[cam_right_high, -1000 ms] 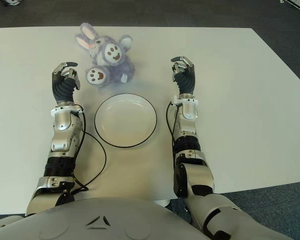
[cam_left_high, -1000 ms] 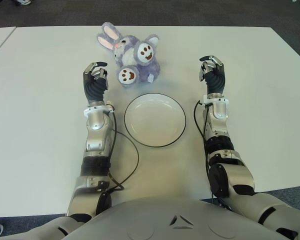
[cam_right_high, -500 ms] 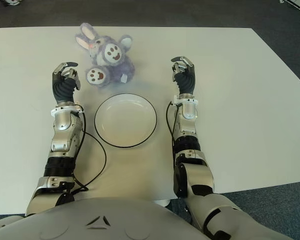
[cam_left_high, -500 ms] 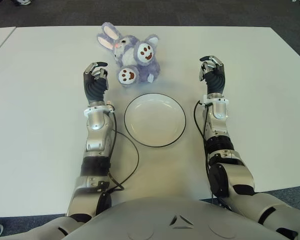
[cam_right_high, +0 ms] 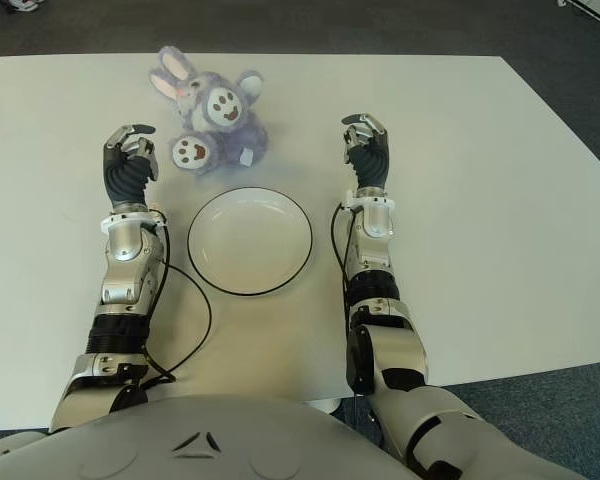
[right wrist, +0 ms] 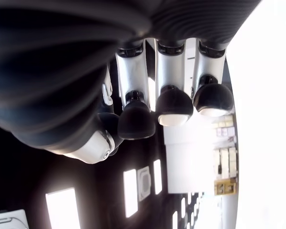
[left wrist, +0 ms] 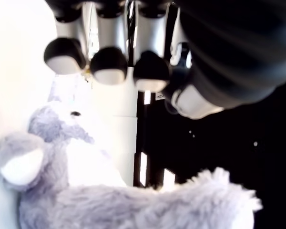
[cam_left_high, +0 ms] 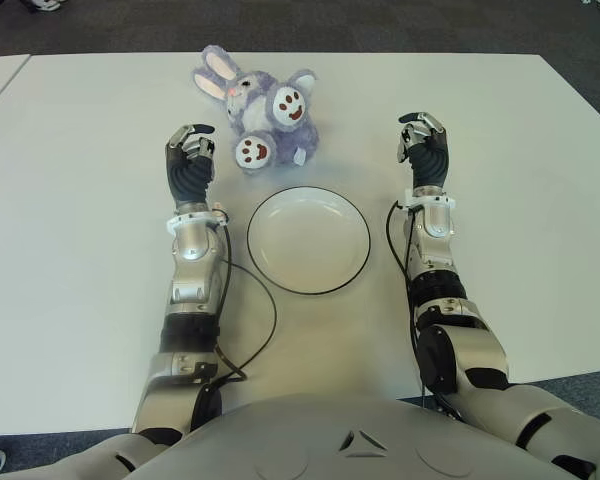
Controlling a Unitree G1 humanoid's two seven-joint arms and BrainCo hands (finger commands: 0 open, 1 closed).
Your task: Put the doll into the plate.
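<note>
Doll [cam_left_high: 261, 111]: purple plush bunny, lying on the white table [cam_left_high: 90, 250] close to the far edge, roughly mid-width. Ears point toward the far-left corner, two white paw soles with brown pads face up toward the head camera. Not in the plate [cam_left_high: 309, 240] — it lies just beyond the plate's far rim, apart from it, nothing touching.

Plate: white, dark rim, empty, sits between the two forearms toward the table's middle.

Left hand [cam_left_high: 188, 160]: just beside the doll on its left, level with the lower paw, near but no contact visible. Fingers [left wrist: 107, 67] curled with tips drawn toward the thumb, nothing between them — clenched on air. Left wrist view shows the plush fur close by past the fingertips, not in the grip.

Right hand [cam_left_high: 423, 147]: well to the right of the doll and beyond the plate's right rim, with bare table between. Fingers [right wrist: 174, 102] likewise curled in, holding nothing.

Both forearms run from the near edge toward the far edge, one each side of the plate. Black cable [cam_left_high: 260, 330] loops over the table from the left forearm, passing near the plate's near-left rim.
</note>
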